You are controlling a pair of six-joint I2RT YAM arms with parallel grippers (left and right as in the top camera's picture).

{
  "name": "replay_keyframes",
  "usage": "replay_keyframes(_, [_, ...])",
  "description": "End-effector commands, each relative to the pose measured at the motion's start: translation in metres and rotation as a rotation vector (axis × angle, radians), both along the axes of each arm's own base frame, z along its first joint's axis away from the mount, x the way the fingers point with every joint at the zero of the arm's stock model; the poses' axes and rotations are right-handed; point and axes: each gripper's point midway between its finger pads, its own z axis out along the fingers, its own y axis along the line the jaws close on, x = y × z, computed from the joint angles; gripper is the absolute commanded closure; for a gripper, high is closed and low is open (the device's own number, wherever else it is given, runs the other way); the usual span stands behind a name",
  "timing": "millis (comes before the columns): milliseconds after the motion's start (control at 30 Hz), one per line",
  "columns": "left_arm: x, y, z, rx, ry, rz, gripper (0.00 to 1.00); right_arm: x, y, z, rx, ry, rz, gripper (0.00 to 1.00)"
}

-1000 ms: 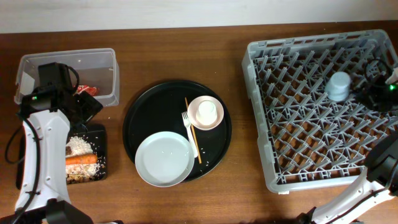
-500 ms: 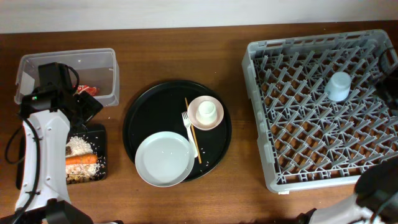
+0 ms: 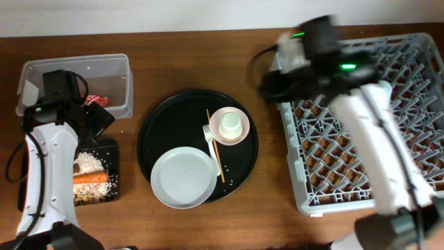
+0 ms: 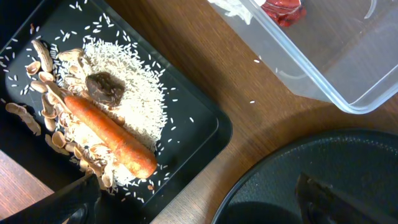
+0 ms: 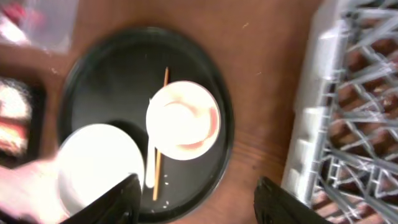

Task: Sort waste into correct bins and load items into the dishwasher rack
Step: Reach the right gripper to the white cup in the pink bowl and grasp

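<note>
My left gripper [image 4: 199, 208] is open and empty, hovering over the shallow black tray's back edge. The black tray holds rice [image 4: 137, 87], a carrot [image 4: 109, 137] and nut shells [image 4: 46, 93]. The clear tub [image 4: 336, 81] holds the red wrapper [image 4: 283, 11] and the tissue [image 4: 233, 6]. My right gripper [image 5: 199, 205] is open and empty, blurred, above the round tray's right edge beside the grey rack [image 3: 416, 62]. The white plate [image 3: 184, 177], the pink bowl [image 3: 239, 134] with the cream cup [image 3: 230, 123] in it, the fork [image 3: 208, 139] and the chopsticks [image 3: 215, 149] lie there. The blue cup is hidden by my right arm.
The large round black tray [image 3: 163, 121] sits mid-table between the bins and the rack. My right arm stretches across the rack's left half. Bare wood lies along the front and back edges of the table.
My right arm has swung left from the rack's far right side to its left edge, leaving the blue cup in the rack. My left arm has not moved.
</note>
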Motion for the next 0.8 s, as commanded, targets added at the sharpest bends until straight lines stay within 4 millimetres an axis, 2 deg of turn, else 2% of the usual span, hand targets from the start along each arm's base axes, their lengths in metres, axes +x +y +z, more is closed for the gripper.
replay_keyframes(0, [0.001,0.002,0.002,0.002,-0.006,0.015,0.01,0.01,0.017,-0.038,-0.179,0.006,-0.077,0.31])
replay_keyframes(33, [0.001,0.002,0.002,0.003,-0.006,0.016,0.01,0.011,0.033,-0.057,-0.202,0.03,-0.055,0.27])
replay_keyframes(100, [0.001,0.002,0.002,0.003,-0.006,0.016,0.01,0.014,0.053,-0.09,-0.223,0.07,-0.029,0.26])
replay_keyframes(233, [0.001,0.002,0.002,0.003,-0.006,0.016,0.01,0.021,0.07,-0.122,-0.239,0.092,-0.003,0.26])
replay_keyframes(433, [0.001,0.002,0.002,0.002,-0.006,0.015,0.01,0.025,0.076,-0.144,-0.241,0.117,-0.008,0.26])
replay_keyframes(767, [0.001,0.002,0.002,0.002,-0.005,0.015,0.01,0.015,0.085,-0.173,-0.276,0.163,0.012,0.26])
